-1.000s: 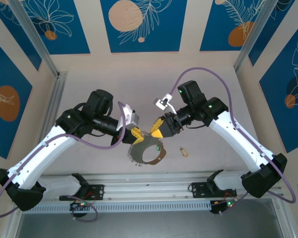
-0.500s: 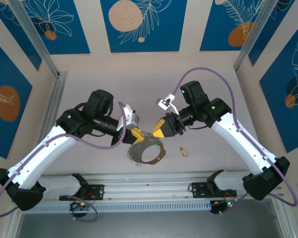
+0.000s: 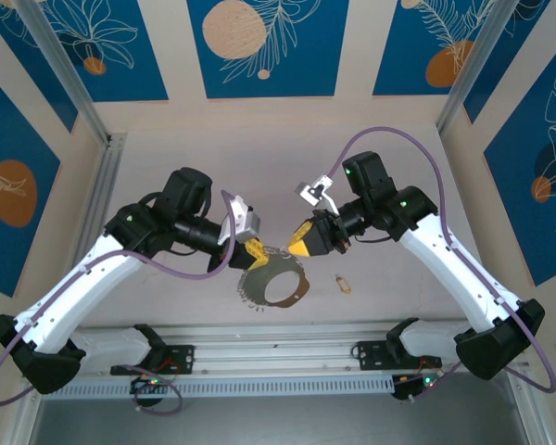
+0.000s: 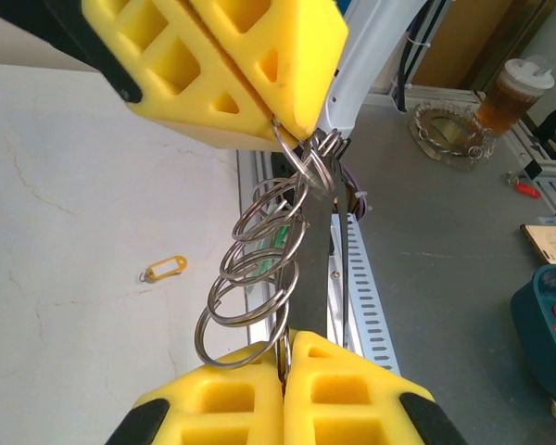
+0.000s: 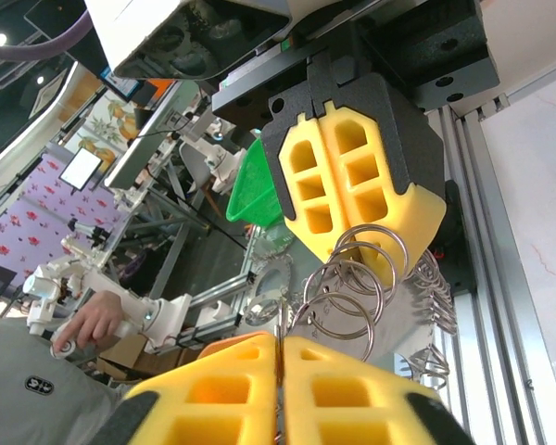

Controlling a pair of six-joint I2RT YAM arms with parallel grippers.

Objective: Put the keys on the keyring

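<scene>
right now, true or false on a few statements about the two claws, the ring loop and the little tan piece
1. The left claw and right claw are both shut on the floppy dark band loop edged with silvery rings. True.
2. The tiny tan-gold metal piece hangs on that loop. False: it lies on the pale table, apart from it.
3. That piece lies on the right arm's side of the loop. True.
4. Nothing holds the loop. False: it spans between both claws.

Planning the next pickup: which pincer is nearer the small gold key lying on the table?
Right. The right pincer is just left of and beyond the key; the left pincer is farther left, across the keyring.
</scene>
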